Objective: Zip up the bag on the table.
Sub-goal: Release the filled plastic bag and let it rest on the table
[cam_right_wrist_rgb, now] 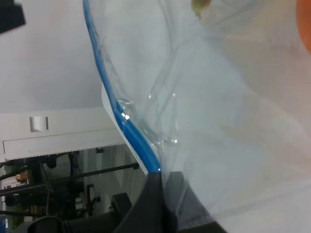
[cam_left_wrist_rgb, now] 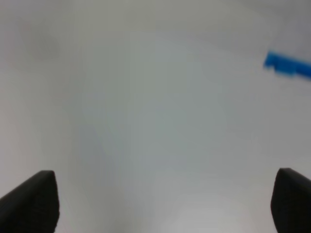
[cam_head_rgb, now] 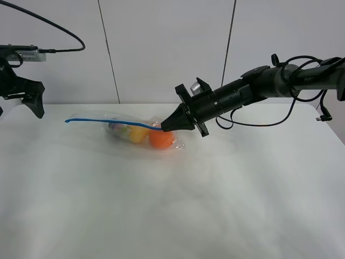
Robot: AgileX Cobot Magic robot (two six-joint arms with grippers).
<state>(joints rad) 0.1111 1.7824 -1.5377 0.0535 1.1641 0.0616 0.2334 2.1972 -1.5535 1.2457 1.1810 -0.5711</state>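
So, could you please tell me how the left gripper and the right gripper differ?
The left gripper has its jaws wide open; the right gripper has them shut on the blue zip strip of the bag. The left one hangs clear of the bag; the right one touches it. Both are black.

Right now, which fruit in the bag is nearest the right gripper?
The orange, at the end of the bag beside the right gripper; the yellow pear lies farther left in the high view.
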